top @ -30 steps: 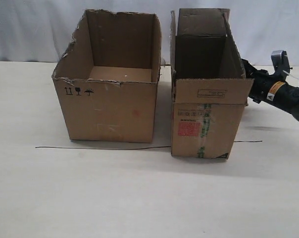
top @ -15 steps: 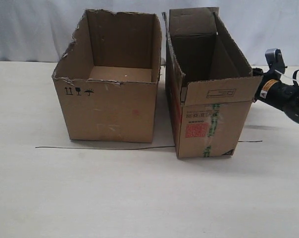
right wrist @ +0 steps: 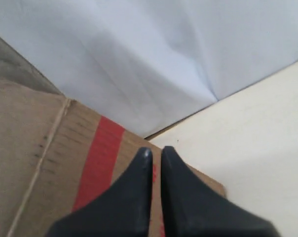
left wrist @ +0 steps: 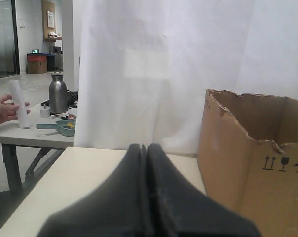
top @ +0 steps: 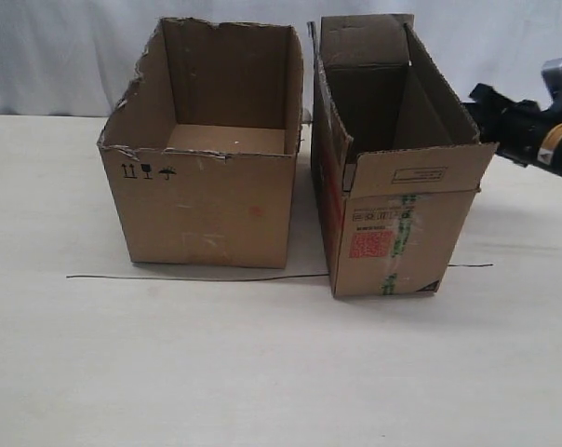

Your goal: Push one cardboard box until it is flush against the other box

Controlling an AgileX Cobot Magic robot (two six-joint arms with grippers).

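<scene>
**Two boxes not yet flush; both grippers closed**

Right wrist view: right gripper (right wrist: 156,150) has its fingers (right wrist: 136,197) pressed almost together, only a slit between them, holding nothing. They lie over a brown flap with a red stripe. Contact with the flap cannot be told.

Left wrist view: left gripper (left wrist: 145,146) has its fingers together and empty, well clear of the other box (left wrist: 252,168), over bare table (left wrist: 90,168).

Exterior view, near to far:
- A thin dark line (top: 188,276) runs across the table (top: 262,372).
- The cardboard box (top: 393,233) stands upright on the right, its near end reaching nearer than the line.
- Its red print and green-striped tape face the camera. Long axis runs near to far, skewed slightly so its left side wall shows.
- The other box (top: 207,209) stands to its left, square to the camera.
- Gap between them is a wedge: wider at the near corners, nearly closed at the far rims.
- Right gripper (top: 476,95) sits at the upper right rim of the cardboard box.
- White curtain (top: 67,56) behind everything.
</scene>
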